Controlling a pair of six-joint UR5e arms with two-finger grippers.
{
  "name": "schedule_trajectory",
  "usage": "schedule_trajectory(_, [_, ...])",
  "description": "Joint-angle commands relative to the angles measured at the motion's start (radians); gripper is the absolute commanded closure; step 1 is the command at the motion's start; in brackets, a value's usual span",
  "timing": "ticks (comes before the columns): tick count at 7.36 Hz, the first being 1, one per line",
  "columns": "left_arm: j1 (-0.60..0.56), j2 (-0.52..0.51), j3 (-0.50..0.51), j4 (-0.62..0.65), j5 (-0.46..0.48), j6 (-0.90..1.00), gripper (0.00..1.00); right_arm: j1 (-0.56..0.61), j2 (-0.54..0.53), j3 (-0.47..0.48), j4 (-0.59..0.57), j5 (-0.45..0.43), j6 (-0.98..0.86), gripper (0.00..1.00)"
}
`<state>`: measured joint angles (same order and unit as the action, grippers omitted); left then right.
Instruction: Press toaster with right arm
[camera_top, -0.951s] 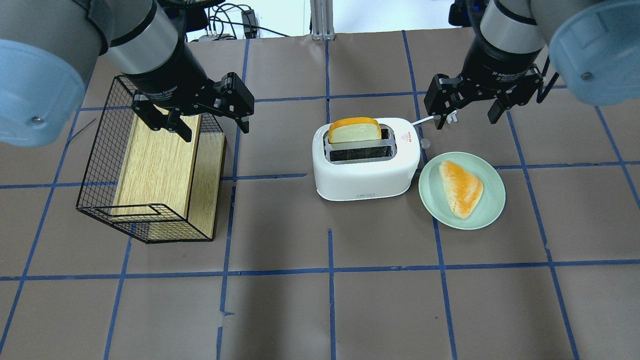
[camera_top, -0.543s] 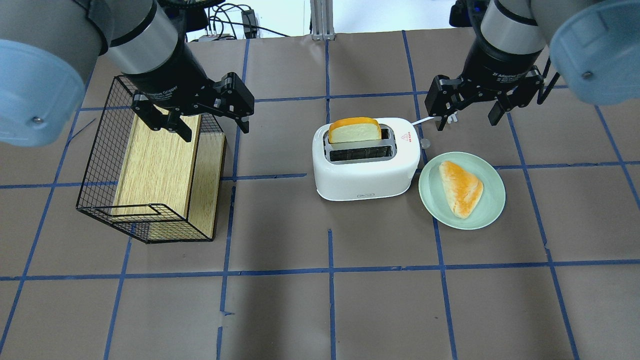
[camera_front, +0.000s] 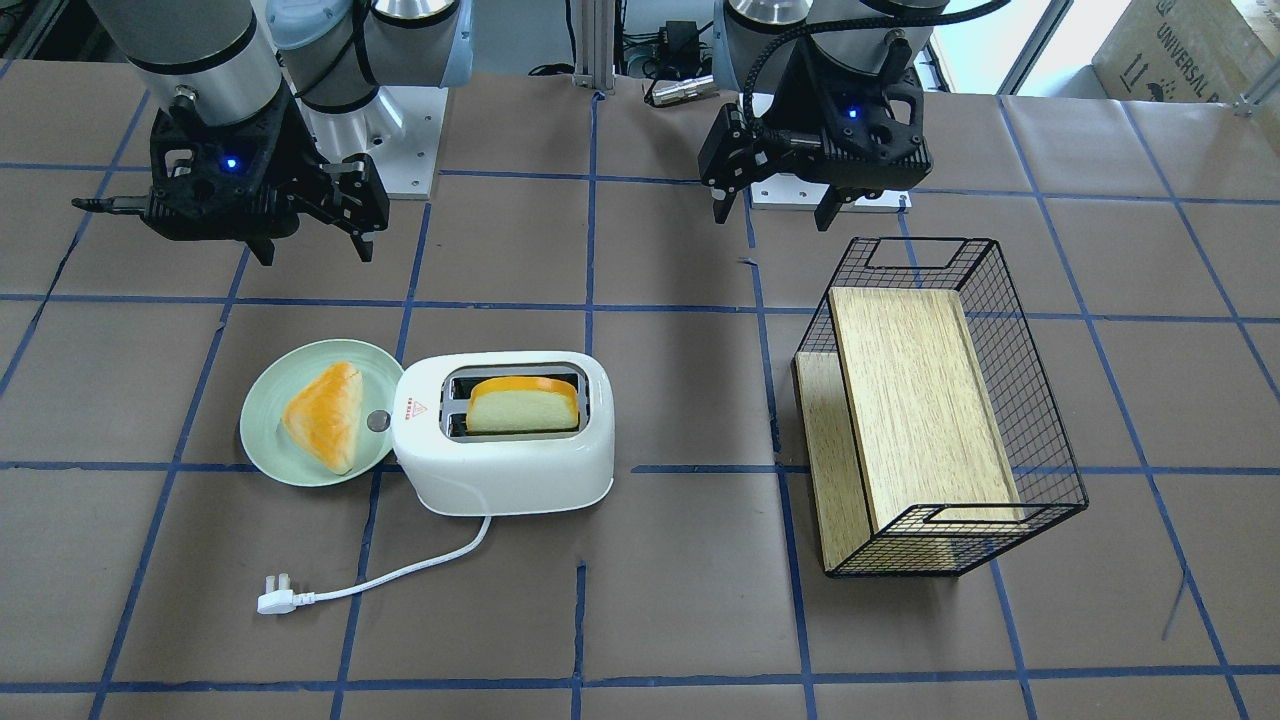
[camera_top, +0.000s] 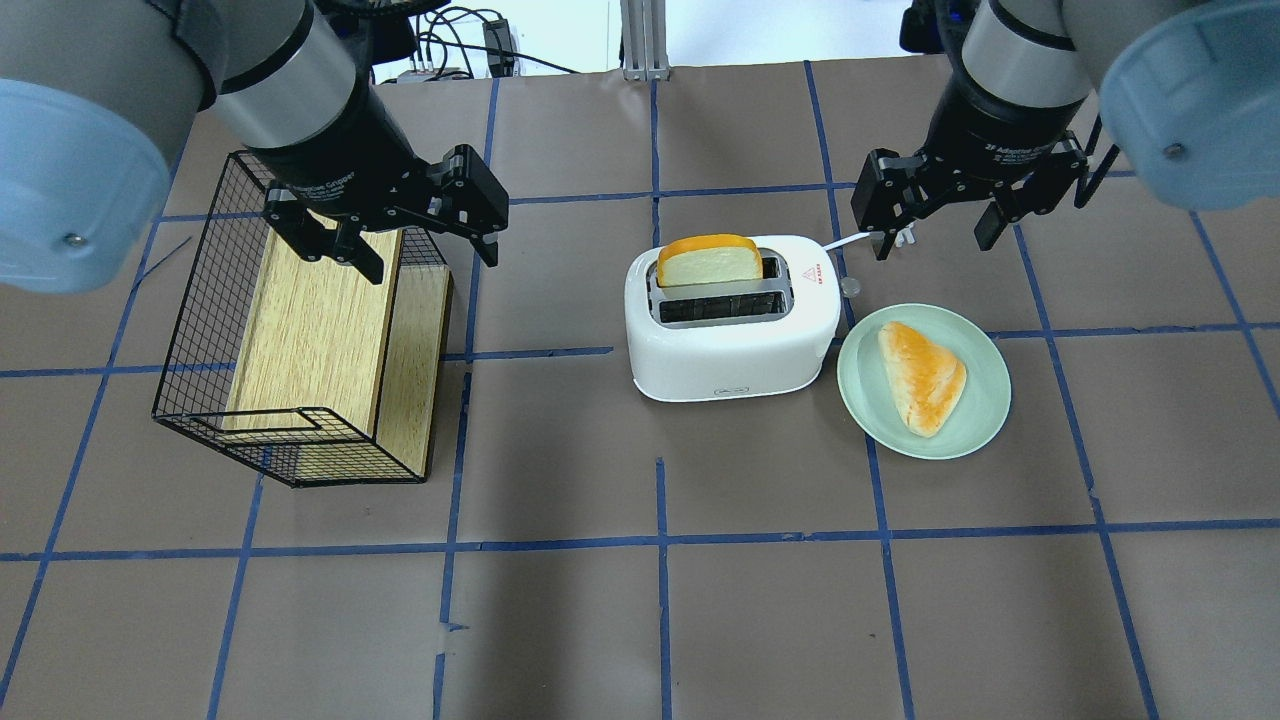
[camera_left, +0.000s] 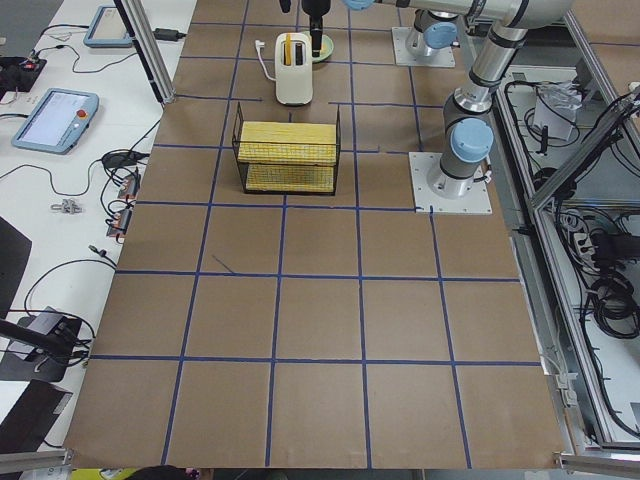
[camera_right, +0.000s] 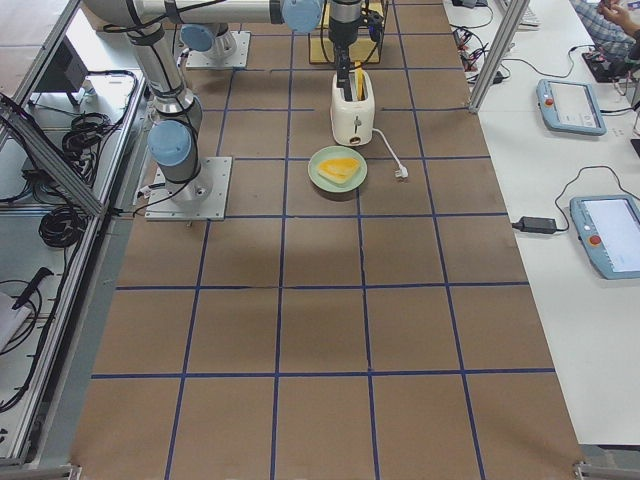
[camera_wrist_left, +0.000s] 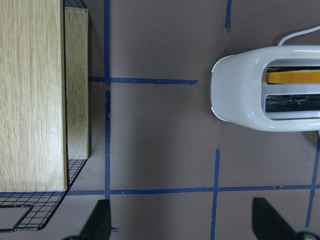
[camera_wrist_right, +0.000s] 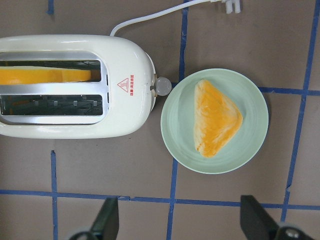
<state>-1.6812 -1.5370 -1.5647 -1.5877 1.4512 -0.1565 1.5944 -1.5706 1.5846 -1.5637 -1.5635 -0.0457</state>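
Barely shifted right tool (camera_top: 932, 240), jaws spread, raised clear of toaster (camera_top: 730, 345)

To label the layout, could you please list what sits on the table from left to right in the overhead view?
In order: basket → toaster → plate.

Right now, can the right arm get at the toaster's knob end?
Probably yes. The right gripper hangs open in the air near that end of the toaster, with nothing between them; only the plate sits close beside the knob.
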Motion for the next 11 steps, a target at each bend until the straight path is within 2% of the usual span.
schedule_trajectory(1, [0.0,0.0,0.0,0.0,0.0,0.0,0.0,-0.002,0.021,-0.002,-0.004,0.005,-0.102,0.46])
schedule_trajectory(2, [0.0,0.0,0.0,0.0,0.0,0.0,0.0,-0.004,0.052,-0.014,-0.01,0.005,-0.118,0.75])
schedule_trajectory(3, [0.0,0.0,0.002,0.0,0.0,0.0,0.0,-0.005,0.055,-0.017,-0.012,0.002,-0.135,0.9])
schedule_trajectory(7, [0.0,0.0,0.0,0.0,0.0,0.0,0.0,0.001,0.101,0.008,-0.146,0.009,-0.596,0.97])
schedule_trajectory(11, [0.0,0.0,0.0,0.0,0.0,0.0,0.0,0.003,0.182,0.027,-0.215,0.008,-1.1,0.97])
